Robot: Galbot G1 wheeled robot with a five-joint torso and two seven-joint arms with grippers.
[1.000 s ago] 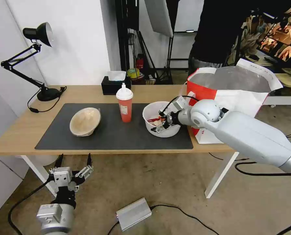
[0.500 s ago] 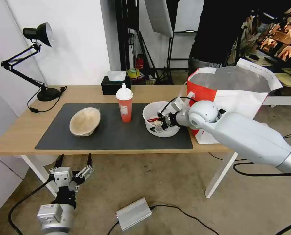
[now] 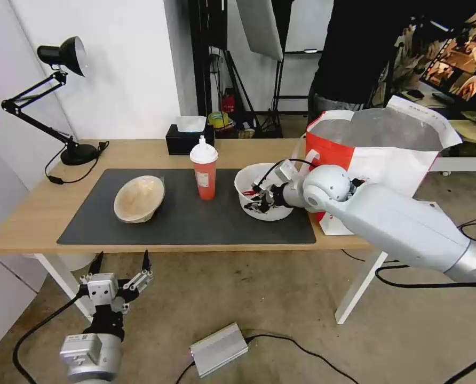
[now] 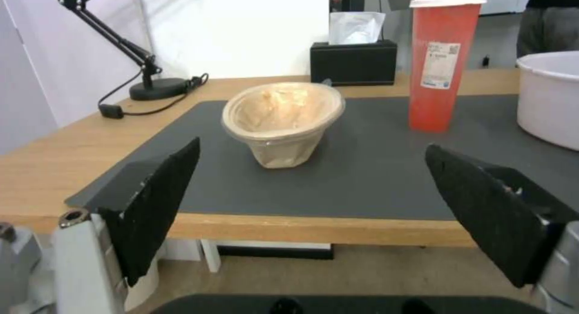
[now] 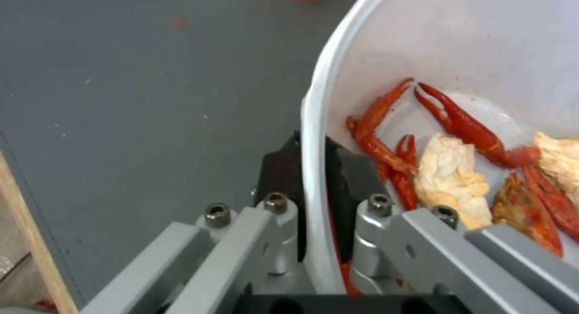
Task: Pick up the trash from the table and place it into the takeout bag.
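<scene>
The right gripper (image 3: 260, 202) pinched the white bowl's (image 3: 248, 178) rim near the table's (image 3: 35, 213) right edge; left gripper (image 3: 119, 262) spread, idle; takeout bag (image 3: 387, 154) unfilled, cup (image 3: 204, 176) and pulp bowl (image 3: 138, 198) remaining.

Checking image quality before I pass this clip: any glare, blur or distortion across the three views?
Head view: wide-angle bending at the edges, evenly lit, table sharp. Left wrist view: soft overall, bright wall behind, open left gripper dark against it. Right wrist view: white bowl rim and the right gripper clamping it readable, red scraps distinct, no glare.
</scene>
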